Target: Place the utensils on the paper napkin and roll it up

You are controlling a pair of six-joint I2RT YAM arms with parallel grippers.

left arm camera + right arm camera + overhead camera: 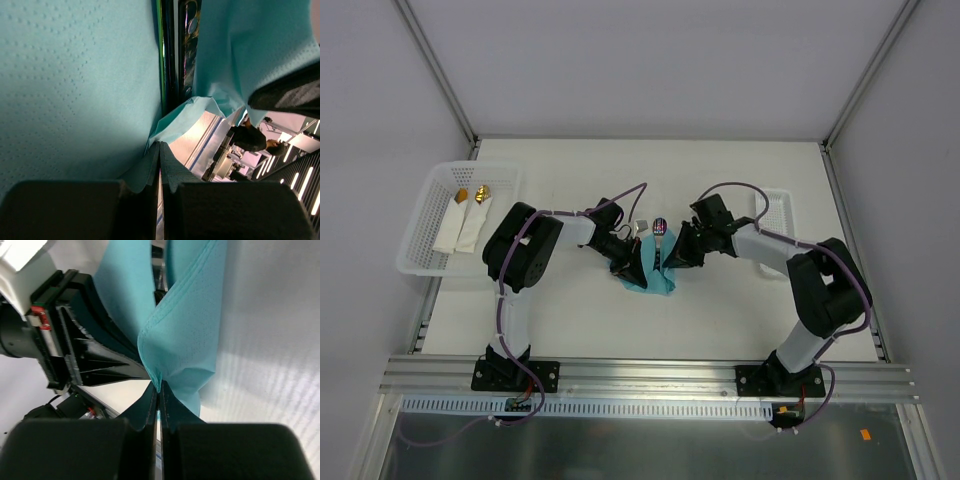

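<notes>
The teal paper napkin point(652, 276) lies mid-table, folded up between my two grippers. The utensils point(660, 227) lie in its fold, their shiny purplish heads sticking out at the far end. In the left wrist view their dark slim handles point(176, 50) run between the napkin's point(75, 90) two raised sides. My left gripper point(634, 268) is shut on the napkin's left edge, pinched at its tips point(161, 149). My right gripper point(670, 258) is shut on the right edge of the napkin point(185, 330), pinched at its tips point(159, 389). The left gripper point(75, 345) faces it closely.
A white basket point(420, 255) at the left holds two white rolled napkins point(465, 222) with gold-tipped utensils. A smaller white tray point(782, 205) stands at the right behind the right arm. The table's near edge has a metal rail point(650, 375).
</notes>
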